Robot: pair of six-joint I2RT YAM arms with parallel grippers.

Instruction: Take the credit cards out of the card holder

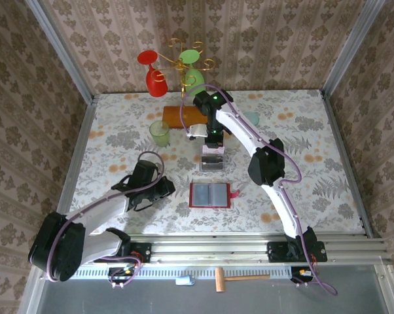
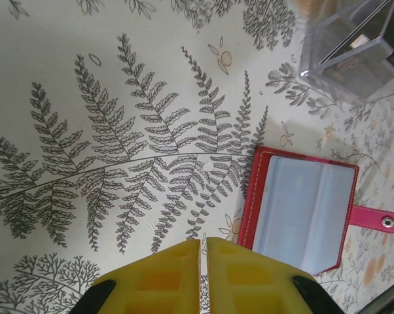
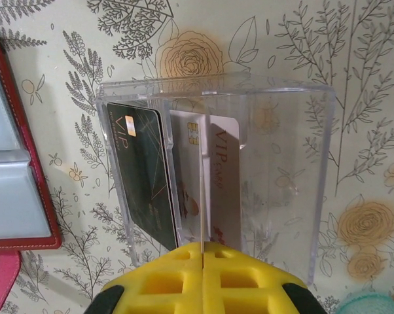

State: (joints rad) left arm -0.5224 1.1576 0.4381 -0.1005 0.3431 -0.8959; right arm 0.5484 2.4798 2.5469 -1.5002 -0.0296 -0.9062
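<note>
Clear box point(image 3: 282, 163) holds credit cards point(image 3: 144, 170) upright: dark, white. Card holder point(image 2: 302, 209) open on counter point(image 2: 86, 98). Left gripper point(image 2: 202, 243): fingers slightly apart; right gripper point(image 3: 202, 247): fingers together.

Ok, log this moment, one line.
left gripper: slightly open, empty | right gripper: shut, at clear box | card holder: open | dark card, light card: in box

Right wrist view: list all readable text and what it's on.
"VIP": gold letters on the dark plastic card inside the clear plastic box.
"VIP": red letters on the white plastic card beside it.
Smaller print on both cards: too small to read.
</note>
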